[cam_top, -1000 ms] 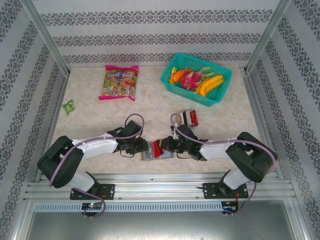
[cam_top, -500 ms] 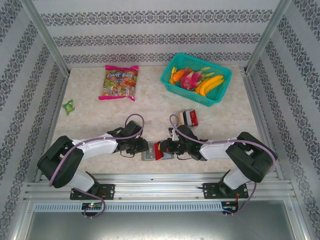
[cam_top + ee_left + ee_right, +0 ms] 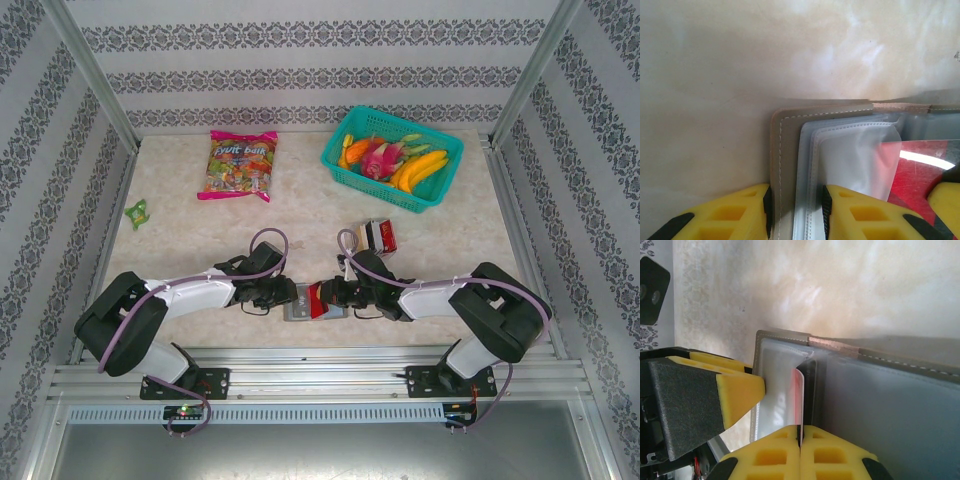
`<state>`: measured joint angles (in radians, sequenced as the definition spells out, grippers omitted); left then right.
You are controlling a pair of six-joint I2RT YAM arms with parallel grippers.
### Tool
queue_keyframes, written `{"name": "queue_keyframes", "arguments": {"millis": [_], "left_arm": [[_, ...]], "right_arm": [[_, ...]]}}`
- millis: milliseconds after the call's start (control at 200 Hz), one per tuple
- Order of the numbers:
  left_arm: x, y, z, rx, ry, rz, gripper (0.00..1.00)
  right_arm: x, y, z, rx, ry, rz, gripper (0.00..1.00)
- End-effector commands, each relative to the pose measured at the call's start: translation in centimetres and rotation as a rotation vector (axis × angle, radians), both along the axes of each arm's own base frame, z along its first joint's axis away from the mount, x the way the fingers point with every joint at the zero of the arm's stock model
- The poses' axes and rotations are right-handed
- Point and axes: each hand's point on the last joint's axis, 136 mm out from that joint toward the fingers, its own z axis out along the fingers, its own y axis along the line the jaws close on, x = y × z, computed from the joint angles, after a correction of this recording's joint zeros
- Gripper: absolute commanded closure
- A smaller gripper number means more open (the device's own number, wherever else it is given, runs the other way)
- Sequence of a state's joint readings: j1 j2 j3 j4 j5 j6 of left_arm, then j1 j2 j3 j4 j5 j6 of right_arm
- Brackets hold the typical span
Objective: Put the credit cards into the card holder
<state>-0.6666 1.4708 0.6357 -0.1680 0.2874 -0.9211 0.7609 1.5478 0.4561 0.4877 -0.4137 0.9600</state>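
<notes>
The dark-gray folding card holder with tan lining (image 3: 300,313) lies open on the beige marble-patterned table (image 3: 190,250), at the near edge in the middle, between the two arms. The left gripper (image 3: 796,202) is partly open around the left border of the holder. Its yellow foam fingers (image 3: 740,215) stand on both sides of the tan stitched edge and the clear plastic sleeves. The right gripper (image 3: 801,432) is closed tightly on a thin red plastic credit card (image 3: 922,170), with only the card's edge between its two yellow fingers. The front end of this card is at the mouth of a clear sleeve of the holder; how deep it sits inside I cannot tell. The two grippers are very near each other, tip toward tip, over the holder. The other credit cards, a small stack in red, white and black (image 3: 378,237), lie on the table a little farther and to the right, apart from the holder. At the far side there is a teal plastic basket with fruits (image 3: 445,180) on the right and a colourful candy bag (image 3: 240,165) on the left. A small green object (image 3: 137,211) lies near the left edge.
</notes>
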Motion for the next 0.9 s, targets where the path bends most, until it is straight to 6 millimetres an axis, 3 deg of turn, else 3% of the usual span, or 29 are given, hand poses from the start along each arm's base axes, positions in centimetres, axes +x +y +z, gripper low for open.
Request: {"name": "queue_keyframes", "arguments": {"millis": [0, 430, 894], "left_arm": [[-1.5, -1.5, -0.4, -0.061, 0.041, -0.051, 0.66], [-1.4, -1.6, -0.4, -0.062, 0.041, -0.051, 0.66], [-1.4, -1.9, -0.3, -0.098, 0.042, -0.03, 0.66]], "right_arm": [[1.5, -0.3, 0.2, -0.025, -0.072, -0.026, 1.0], [1.9, -1.3, -0.2, -0.055, -0.149, -0.06, 1.0], [0.9, 0.6, -1.2, -0.012, -0.148, -0.07, 1.0]]}}
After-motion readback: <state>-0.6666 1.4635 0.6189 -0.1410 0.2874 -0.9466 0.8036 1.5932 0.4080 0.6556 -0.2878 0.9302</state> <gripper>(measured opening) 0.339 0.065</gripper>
